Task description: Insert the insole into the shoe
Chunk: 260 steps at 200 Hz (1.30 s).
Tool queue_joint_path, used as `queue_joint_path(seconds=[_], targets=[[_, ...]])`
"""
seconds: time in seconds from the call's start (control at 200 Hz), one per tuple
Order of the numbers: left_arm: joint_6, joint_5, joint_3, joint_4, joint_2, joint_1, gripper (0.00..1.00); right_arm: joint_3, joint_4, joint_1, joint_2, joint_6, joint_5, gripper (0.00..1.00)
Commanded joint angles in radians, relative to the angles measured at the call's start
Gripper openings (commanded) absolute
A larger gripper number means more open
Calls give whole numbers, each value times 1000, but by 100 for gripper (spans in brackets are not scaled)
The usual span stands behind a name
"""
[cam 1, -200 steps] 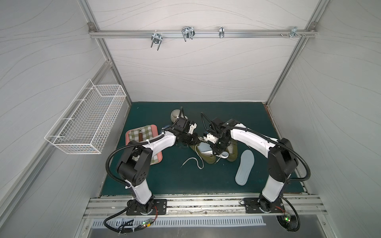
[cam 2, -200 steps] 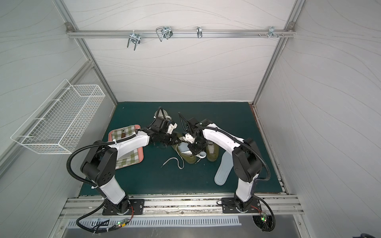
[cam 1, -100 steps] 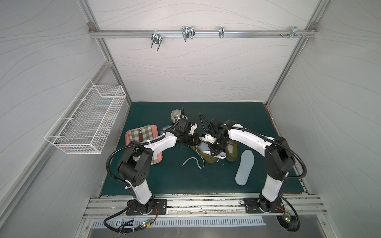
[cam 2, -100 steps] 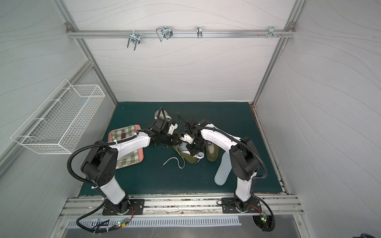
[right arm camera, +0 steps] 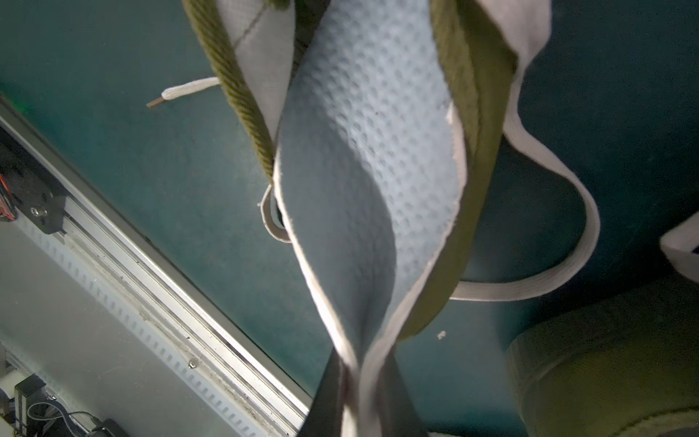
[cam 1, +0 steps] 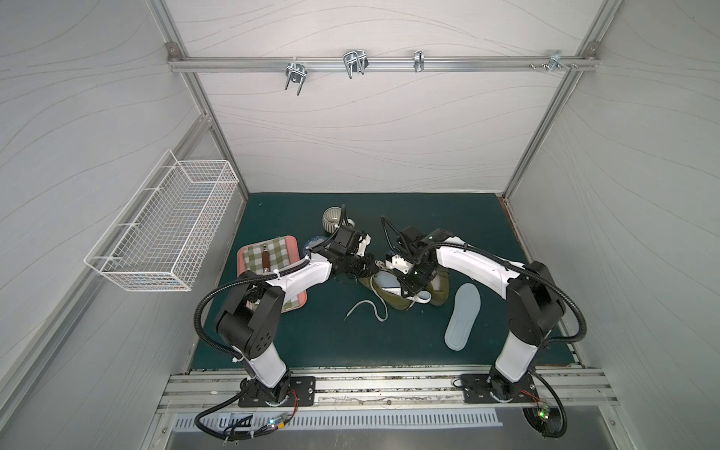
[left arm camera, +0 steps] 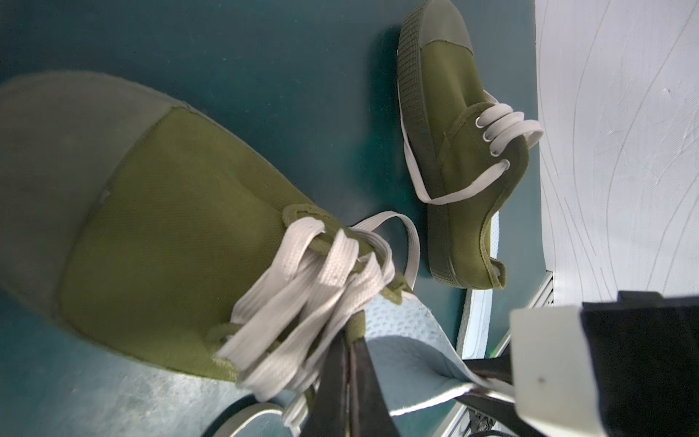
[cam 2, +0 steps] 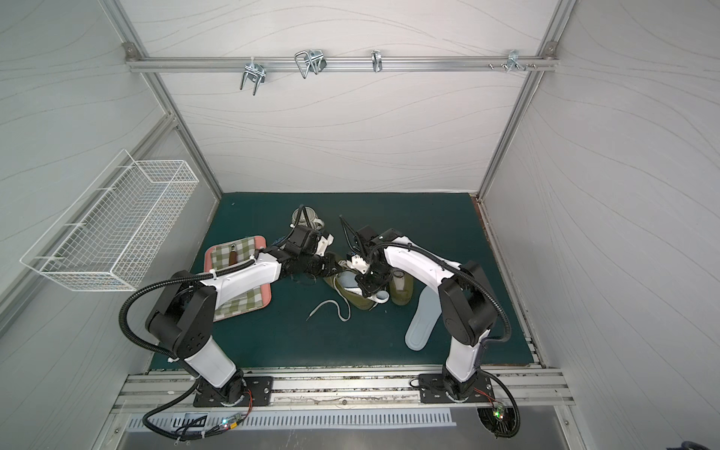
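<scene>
An olive shoe (cam 1: 397, 302) (left arm camera: 170, 212) with white laces lies mid-mat. My left gripper (cam 1: 366, 269) (left arm camera: 348, 378) is shut on the olive edge of its opening, beside the laces. A pale blue dimpled insole (cam 1: 383, 280) (right arm camera: 378, 151) runs into that opening, bent lengthwise. Its heel end is pinched in my shut right gripper (cam 1: 409, 286) (right arm camera: 359, 378). The insole's front end is hidden inside the shoe. In the left wrist view the insole (left arm camera: 408, 340) curls up behind the tongue.
A second olive shoe (cam 1: 438, 290) (left arm camera: 461, 151) stands just right of the held one. Another insole (cam 1: 461, 315) lies flat on the mat. A loose lace (cam 1: 366, 307) trails forward. A pink tray (cam 1: 298, 249) with checked cloth, a cup (cam 1: 333, 218) and a wall basket (cam 1: 167, 222) are to the left.
Both grips are unchanged. The arms have shifted only slightly over the shoe.
</scene>
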State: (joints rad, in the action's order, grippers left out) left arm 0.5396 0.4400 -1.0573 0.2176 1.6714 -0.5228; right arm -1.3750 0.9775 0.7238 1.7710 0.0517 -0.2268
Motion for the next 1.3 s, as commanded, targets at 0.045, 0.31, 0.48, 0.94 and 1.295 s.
queue_joint_path(seconds=[0.045,0.31,0.48,0.94,1.295], targets=[[32,12,4,-72,-17,-7,0,-68,-84,12,52,21,2,5],[46,53,-2,-94,0,-7,0,6,-220,67,2,72,71,4],[45,102,-10,-98,19,-4,0,149,-340,68,-111,108,109,3],[87,175,-11,-141,50,4,0,180,-505,47,-62,209,84,3],[126,213,-2,-196,68,7,0,169,-556,20,-36,203,82,3]])
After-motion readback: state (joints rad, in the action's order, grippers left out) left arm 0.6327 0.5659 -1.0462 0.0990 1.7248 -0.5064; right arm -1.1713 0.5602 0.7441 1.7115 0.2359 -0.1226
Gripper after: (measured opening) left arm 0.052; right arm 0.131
